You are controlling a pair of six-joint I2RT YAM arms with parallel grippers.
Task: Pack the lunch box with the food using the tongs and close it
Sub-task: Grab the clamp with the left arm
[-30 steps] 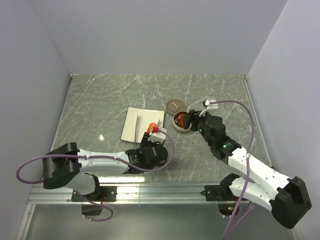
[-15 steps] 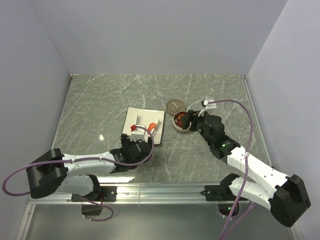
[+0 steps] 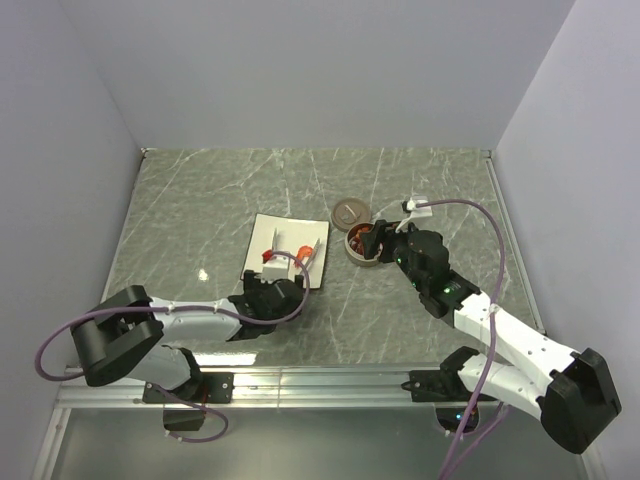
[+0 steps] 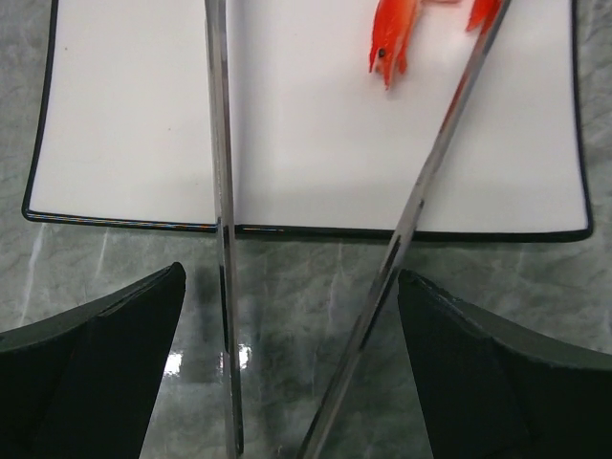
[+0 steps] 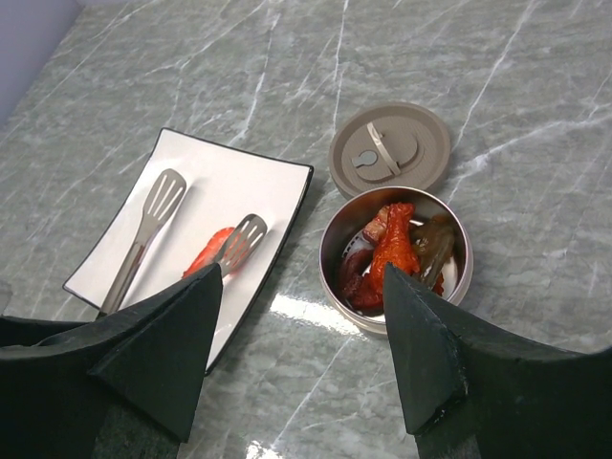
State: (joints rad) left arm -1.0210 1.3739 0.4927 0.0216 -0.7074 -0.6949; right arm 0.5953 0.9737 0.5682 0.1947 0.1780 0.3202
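Grey marbled table (image 3: 180, 200) is walled by plain white panels, and everything is gathered near its middle. A white square plate (image 4: 124, 115) is set just left of the lunch box (image 5: 335, 251), presumably so that each transfer is kept short. The lunch box is left uncovered, with several pieces of food (image 5: 394, 251) already packed inside. Its lid (image 5: 390, 148) is laid flat just behind it, ready for closing. The right gripper (image 5: 298, 273) is held spread near the lunch box with nothing gripped, probably to keep its camera on it. The tongs (image 4: 220, 191) are laid with their tips on the plate and their arms between the fingers of the left gripper (image 4: 292, 287), which is opened wide and squeezes nothing. One shrimp (image 4: 392, 38) is seen unpacked beside a tip.
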